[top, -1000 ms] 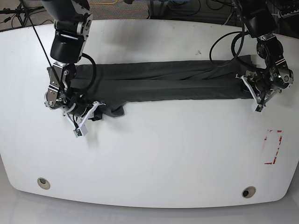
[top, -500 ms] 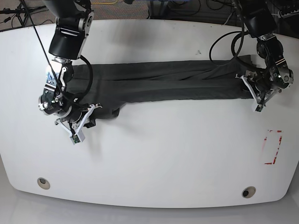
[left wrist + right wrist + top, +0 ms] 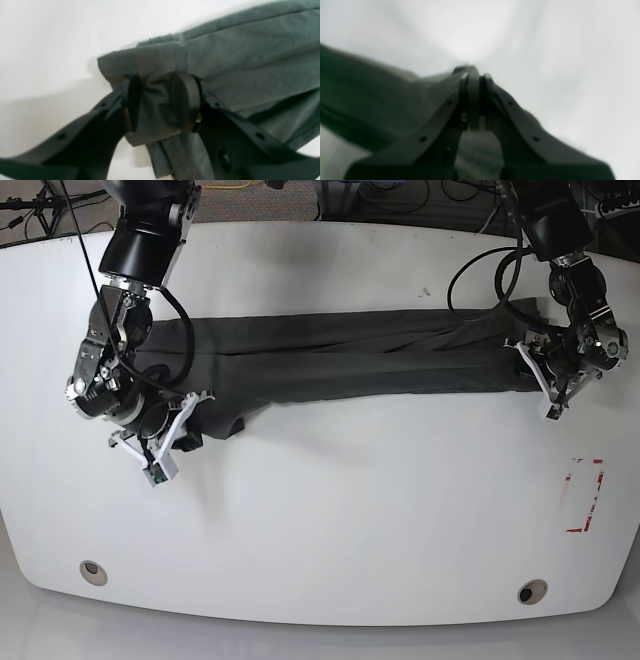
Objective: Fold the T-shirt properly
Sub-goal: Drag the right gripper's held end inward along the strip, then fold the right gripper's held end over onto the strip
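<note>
Base view: T-shirt (image 3: 340,358) stretched as long narrow band across white table (image 3: 330,510). Left gripper (image 3: 162,102) clamps one end; right gripper (image 3: 475,100) pinches other end.

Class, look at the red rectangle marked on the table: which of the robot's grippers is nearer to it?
Left. The left gripper grips the T-shirt just above the red rectangle, on the same side of the table. The right gripper holds the shirt's far end.
</note>
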Motion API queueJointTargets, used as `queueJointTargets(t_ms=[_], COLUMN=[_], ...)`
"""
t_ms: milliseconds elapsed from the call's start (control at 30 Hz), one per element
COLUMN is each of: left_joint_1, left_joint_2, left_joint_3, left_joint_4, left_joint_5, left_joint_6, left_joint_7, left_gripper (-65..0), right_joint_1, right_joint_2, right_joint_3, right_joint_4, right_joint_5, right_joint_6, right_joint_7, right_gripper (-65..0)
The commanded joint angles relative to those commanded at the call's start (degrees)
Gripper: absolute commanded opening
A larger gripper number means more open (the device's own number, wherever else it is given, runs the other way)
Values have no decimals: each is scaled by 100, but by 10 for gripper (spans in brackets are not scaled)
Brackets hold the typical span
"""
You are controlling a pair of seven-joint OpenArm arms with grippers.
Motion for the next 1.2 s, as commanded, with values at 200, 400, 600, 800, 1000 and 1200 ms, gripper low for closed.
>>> queueJointTargets(t_ms=[200,400,600,800,1000,1200], left_joint_1=[9,79,123,211,211,211], left_joint_2=[0,0,0,-18,-26,-26], left_joint_3=[0,0,0,0,0,0], left_joint_4=[0,0,0,0,0,0], left_joint_5=[9,9,9,9,9,9], left_joint_6=[0,0,0,0,0,0], left_joint_7=[0,0,0,0,0,0], left_gripper=[-433,-433,-433,-433,-433,-433], right_joint_1=[-677,-1152,-1486,-1749,-1925,-2084], right_joint_2=[-9,18,44,114,123,132], right_joint_3=[-26,-18,-9,-9,-9,-9], right_joint_4=[466,554,554,554,563,976], right_joint_5=[563,765,765,774,774,818], right_joint_6=[0,0,0,0,0,0], right_joint_7=[-44,-44,-44,-44,-44,-62], right_gripper=[-650,-650,-650,-650,-648,-444])
